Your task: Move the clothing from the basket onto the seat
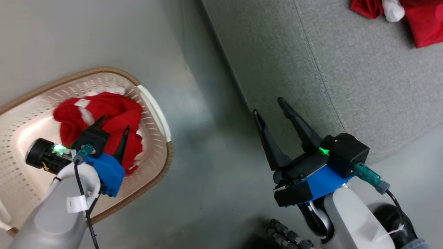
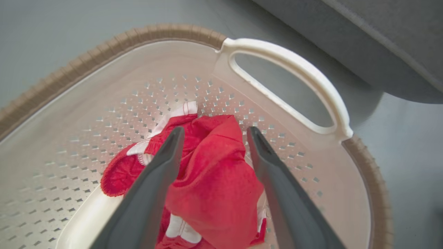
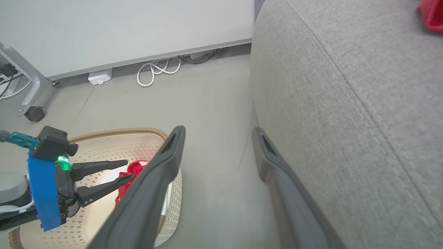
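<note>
With the left claw [image 1: 115,122] gaping wide and gripping nothing, straddling the crumpled red garment [image 2: 214,180] lying inside the basket [image 1: 104,70], near its white handle [image 2: 263,47]. Resting the basket on the grey floor [image 1: 193,138], just beside the seat [image 1: 346,69]. Seeing a second red garment [image 1: 425,24] lying on the seat, well apart from the basket. Holding the right claw [image 1: 268,105] equally spread, empty, above the floor at the seat's edge.

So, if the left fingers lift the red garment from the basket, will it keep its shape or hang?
Probably floppy: the red garment lies crumpled in folds, so it should droop and unfold. Likely light, being thin fabric. It might drag over the basket rim while rising.
</note>
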